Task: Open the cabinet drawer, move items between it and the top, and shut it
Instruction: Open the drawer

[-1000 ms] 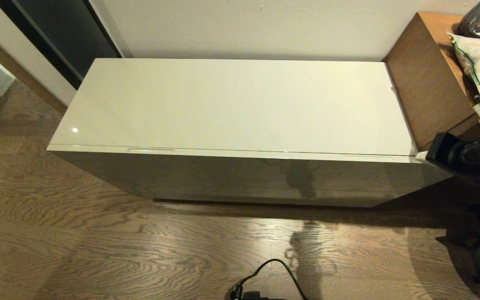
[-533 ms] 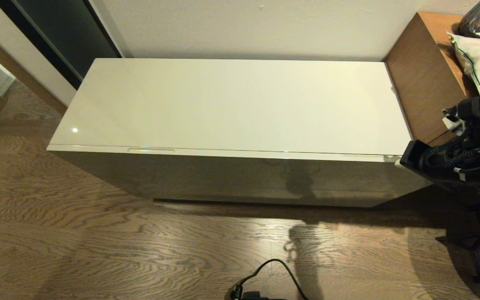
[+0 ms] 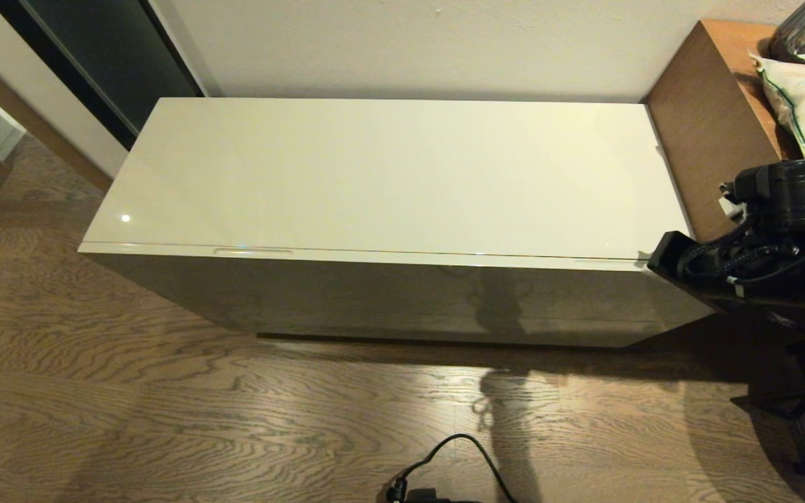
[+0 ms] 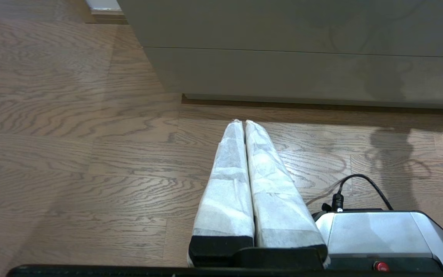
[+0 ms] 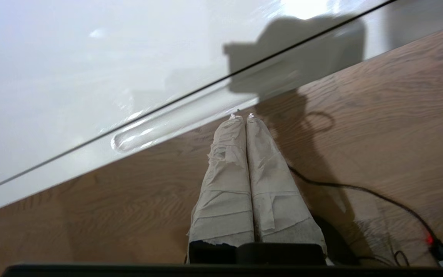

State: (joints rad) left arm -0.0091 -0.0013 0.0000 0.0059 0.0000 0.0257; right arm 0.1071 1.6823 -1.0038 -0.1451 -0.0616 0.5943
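Cabinet drawer: the wide glossy beige cabinet drawer (image 3: 402, 297) is seen fully pushed in, its tall plain front flush under the slab.
Handle slots: a slim recessed slot (image 3: 252, 251) is set along the front's upper edge toward the cabinet's left end; a second slot (image 3: 615, 263) is set near the right end and appears as a shiny groove in the right wrist view (image 5: 175, 123).
Top: the long glossy cream slab (image 3: 388, 175) is laid across the whole cabinet, a small glint showing near its front left corner.
Right gripper: the right gripper (image 5: 242, 116) is held just in front of the cabinet's right front corner, its cloth-wrapped fingers (image 5: 225, 184) pressed together, tips close to the right slot but not shown touching it.
Left gripper: the left gripper (image 4: 242, 123) is held low over the floor in front of the cabinet's base, its white-wrapped fingers (image 4: 227, 184) closed against each other, nothing between them.
Desk: a taller brown wooden desk (image 3: 713, 133) is butted against the cabinet's right end.
Floor: grey-brown wood-grain flooring (image 3: 165, 419) is spread before the cabinet, with a black cable (image 3: 458, 454) lying on it.
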